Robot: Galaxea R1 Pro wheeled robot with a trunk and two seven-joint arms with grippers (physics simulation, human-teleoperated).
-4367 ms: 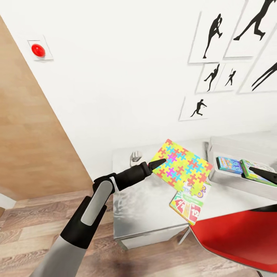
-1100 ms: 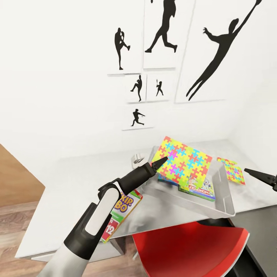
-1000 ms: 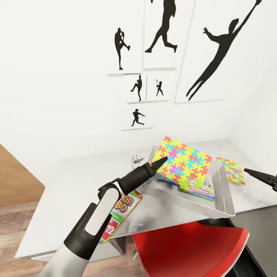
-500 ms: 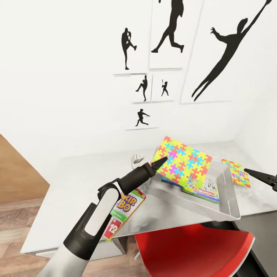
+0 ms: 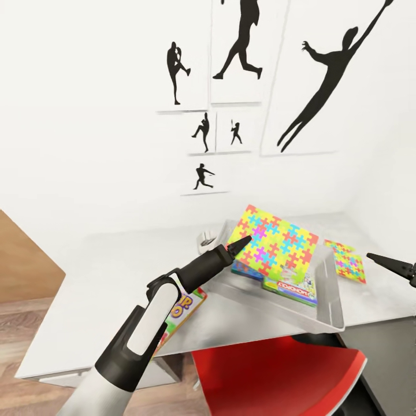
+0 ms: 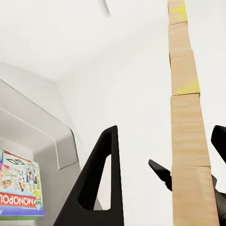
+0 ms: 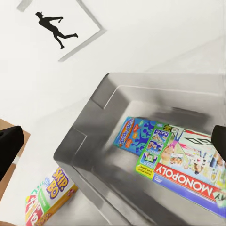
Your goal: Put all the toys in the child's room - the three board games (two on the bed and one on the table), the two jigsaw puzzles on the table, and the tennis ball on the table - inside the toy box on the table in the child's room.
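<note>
Our left gripper (image 5: 241, 241) is closed on one edge of the jigsaw puzzle (image 5: 276, 246), which hangs tilted above the toy box (image 5: 330, 300). Under it lie the Monopoly box (image 5: 292, 287) and a blue game box (image 7: 137, 136). If we let go now, the puzzle may land leaning on the rim. Our right gripper (image 5: 382, 262) waits beside the second puzzle (image 5: 346, 261); its jaws we cannot judge. The Skip-Bo box (image 5: 179, 309) lies outside.
</note>
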